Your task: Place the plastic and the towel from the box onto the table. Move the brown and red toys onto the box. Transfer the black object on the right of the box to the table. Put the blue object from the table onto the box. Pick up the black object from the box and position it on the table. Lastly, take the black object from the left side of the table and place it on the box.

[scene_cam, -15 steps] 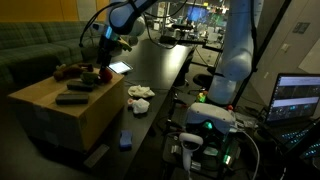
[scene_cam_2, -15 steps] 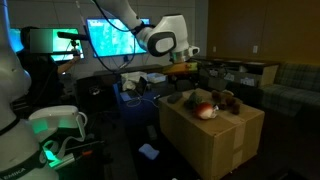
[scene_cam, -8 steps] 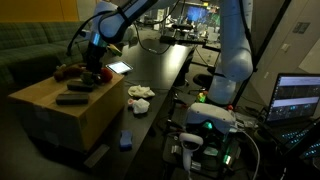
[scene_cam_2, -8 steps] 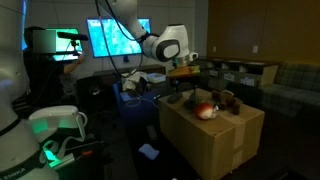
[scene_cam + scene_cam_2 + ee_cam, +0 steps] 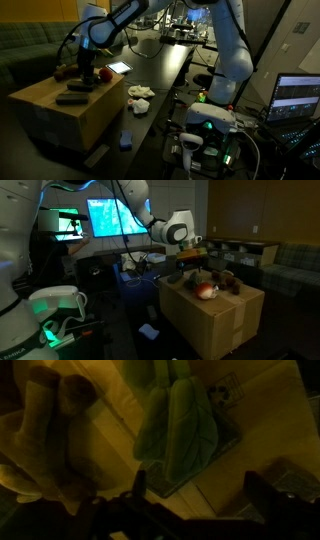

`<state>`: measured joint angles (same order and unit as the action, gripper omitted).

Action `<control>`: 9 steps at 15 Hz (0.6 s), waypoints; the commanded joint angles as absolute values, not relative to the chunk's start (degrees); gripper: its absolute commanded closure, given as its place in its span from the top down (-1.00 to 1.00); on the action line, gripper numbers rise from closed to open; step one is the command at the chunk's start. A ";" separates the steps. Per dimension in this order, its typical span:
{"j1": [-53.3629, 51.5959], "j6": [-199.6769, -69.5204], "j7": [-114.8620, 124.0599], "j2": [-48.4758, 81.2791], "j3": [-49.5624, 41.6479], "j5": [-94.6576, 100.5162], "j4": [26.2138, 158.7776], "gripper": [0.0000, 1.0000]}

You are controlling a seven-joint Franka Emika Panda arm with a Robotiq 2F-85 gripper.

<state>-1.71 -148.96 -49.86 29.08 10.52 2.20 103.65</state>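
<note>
One arm (image 5: 122, 17) bends low, gripper (image 5: 87, 66) (jaws wide) over the box (image 5: 40, 97).

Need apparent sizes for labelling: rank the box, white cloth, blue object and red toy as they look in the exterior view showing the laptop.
1. box
2. white cloth
3. blue object and red toy: these look alike, and the blue object is nearer the camera, so I leave them unranked.

Glossy white arm (image 5: 232, 45) with rounded segments and dark joint bands.

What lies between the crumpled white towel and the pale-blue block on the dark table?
A smaller crumpled white item between towel and block, in an exterior view.
</note>
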 commanded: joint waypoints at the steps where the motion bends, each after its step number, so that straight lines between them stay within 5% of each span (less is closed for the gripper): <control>1: -2.37 -145.59 -48.73 34.20 9.98 4.32 95.67 1.00; 9: -2.21 -140.19 -48.46 42.08 8.88 4.86 84.66 1.00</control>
